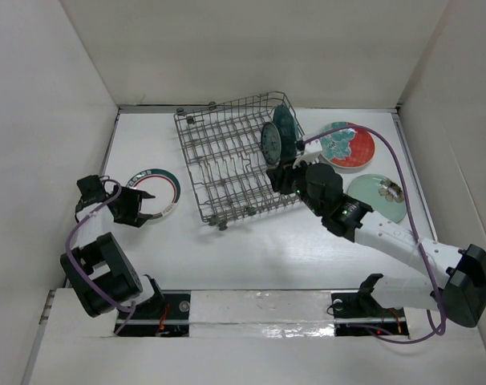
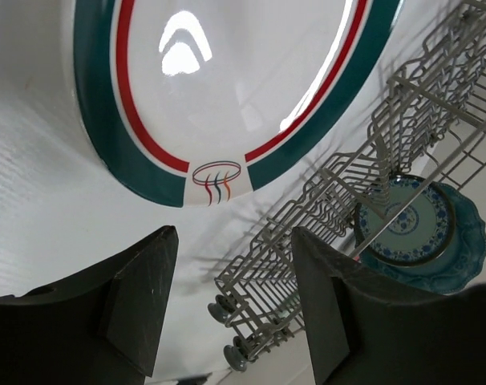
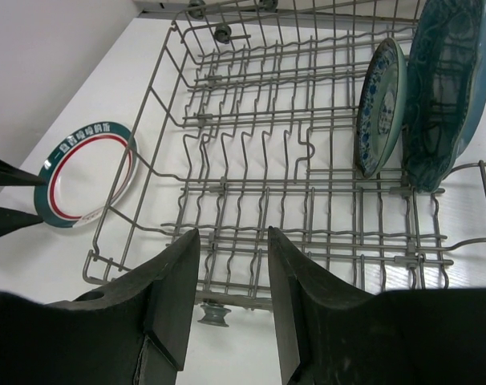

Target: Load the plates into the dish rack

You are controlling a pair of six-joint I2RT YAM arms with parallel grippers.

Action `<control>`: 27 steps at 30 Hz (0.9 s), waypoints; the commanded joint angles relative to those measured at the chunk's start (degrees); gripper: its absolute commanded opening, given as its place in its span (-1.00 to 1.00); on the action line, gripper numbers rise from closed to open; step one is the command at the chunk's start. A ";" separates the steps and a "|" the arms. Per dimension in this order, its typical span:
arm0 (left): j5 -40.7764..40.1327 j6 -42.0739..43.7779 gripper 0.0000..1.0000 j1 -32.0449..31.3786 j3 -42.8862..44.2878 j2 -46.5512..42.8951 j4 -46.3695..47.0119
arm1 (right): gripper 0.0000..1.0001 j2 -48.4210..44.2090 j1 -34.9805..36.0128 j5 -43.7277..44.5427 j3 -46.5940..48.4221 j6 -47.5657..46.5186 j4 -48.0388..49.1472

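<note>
The dish rack (image 1: 227, 164) stands mid-table. The small teal patterned plate (image 1: 270, 144) and the dark teal scalloped plate (image 1: 287, 127) stand upright in its right end. The white plate with teal-red rim (image 1: 169, 178) lies flat to the rack's left. My left gripper (image 1: 153, 206) is open and empty, low over that plate's near edge (image 2: 227, 80). The half red half teal plate (image 1: 349, 146) and the pale mint plate (image 1: 377, 197) lie right of the rack. My right gripper (image 1: 279, 181) is open and empty at the rack's near right side (image 3: 291, 160).
White walls enclose the table on three sides. The rack's small dark feet (image 3: 212, 313) rest on the table. A purple cable arcs over the red and teal plate.
</note>
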 commanded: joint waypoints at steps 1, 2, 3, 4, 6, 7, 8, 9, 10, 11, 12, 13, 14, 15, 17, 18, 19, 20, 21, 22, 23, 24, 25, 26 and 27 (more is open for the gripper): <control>0.59 -1.83 0.09 0.18 3.06 0.93 -3.80 | -0.10 -0.77 -0.59 -0.42 0.26 0.15 2.75; 0.59 -1.74 0.06 0.18 3.07 0.85 -4.07 | -0.10 -0.77 -0.60 -0.51 0.17 0.23 2.67; 0.59 -1.13 0.06 0.18 3.24 0.67 -4.42 | -0.10 -0.77 -0.60 -0.42 0.17 0.24 2.67; 0.59 -0.78 0.06 0.18 3.50 -0.02 -5.30 | -0.10 -0.60 -0.60 -0.51 0.26 0.24 2.67; 0.59 0.45 0.05 0.18 3.59 -0.82 -5.92 | -0.10 -0.25 -0.60 -0.86 0.61 0.32 2.23; 0.59 1.24 0.06 -0.51 3.25 -1.78 -6.44 | -0.09 -0.16 -0.60 -0.95 0.70 0.41 2.05; 0.59 1.33 0.07 -0.52 3.16 -2.14 -6.80 | -0.09 0.10 -0.60 -1.21 0.96 0.41 1.70; 0.59 0.72 0.07 -0.52 3.07 -2.32 -7.32 | -0.10 0.11 -0.60 -1.39 1.05 0.50 1.52; 0.59 0.89 0.08 -1.04 2.63 -2.58 -6.98 | -0.09 0.02 -0.60 -1.39 1.14 0.59 1.52; 0.59 0.63 0.10 -1.05 2.37 -2.41 -6.72 | -0.09 -0.42 -0.60 -1.39 0.96 0.59 1.52; 0.59 0.19 0.10 -1.05 2.19 -1.88 -6.97 | -0.09 -0.77 -0.60 -1.30 0.87 0.59 1.52; 0.59 -0.07 0.10 -1.74 2.54 -0.31 -7.59 | -0.09 -1.03 -0.60 -1.21 0.70 0.59 1.52; 0.59 -0.51 0.10 -1.75 2.98 0.66 -7.94 | -0.09 -1.30 -1.12 -1.39 0.44 0.67 1.87; 0.59 -0.51 0.10 -1.75 3.41 1.54 -8.38 | -0.09 -1.47 -1.13 -1.56 0.26 0.68 1.96; 0.59 -0.51 0.10 -1.75 3.42 3.74 -8.56 | -0.09 -1.30 -1.65 -2.09 0.34 0.76 1.70; 0.59 -0.60 0.10 -1.75 3.33 4.27 -8.65 | -0.09 -1.04 -1.65 -2.09 0.52 0.85 1.70; 0.59 -1.04 0.10 -1.75 3.16 4.71 -9.08 | -0.09 -0.95 -1.65 -2.18 0.61 0.94 1.61; 0.59 -1.39 0.09 -1.75 3.07 4.71 -9.26 | -0.09 -0.86 -1.65 -2.44 0.52 0.94 1.70; 0.59 -1.83 0.09 -1.75 3.07 4.45 -9.35 | -0.09 -0.77 -1.65 -2.53 0.61 1.03 1.70; 0.59 -2.01 0.09 -1.75 2.72 3.84 -9.44 | -0.09 -0.60 -1.65 -2.62 0.61 1.03 1.70; 0.59 -2.09 0.08 -1.75 2.54 3.49 -9.35 | -0.09 -0.60 -1.65 -2.70 0.61 1.11 1.70; 0.59 -1.92 0.08 -1.75 2.02 2.87 -9.09 | -0.09 -0.42 -1.65 -2.79 0.61 1.11 1.70; 0.59 -1.92 0.09 -1.75 1.84 2.78 -8.74 | -0.09 -0.42 -1.65 -2.88 0.70 1.11 1.61; 0.59 -1.92 0.08 -1.75 1.66 2.78 -8.56 | -0.09 -0.42 -1.65 -2.97 0.78 1.11 1.61; 0.59 -2.18 0.08 -1.75 1.40 2.95 -8.47 | -0.09 -0.42 -1.65 -3.06 0.78 1.11 1.52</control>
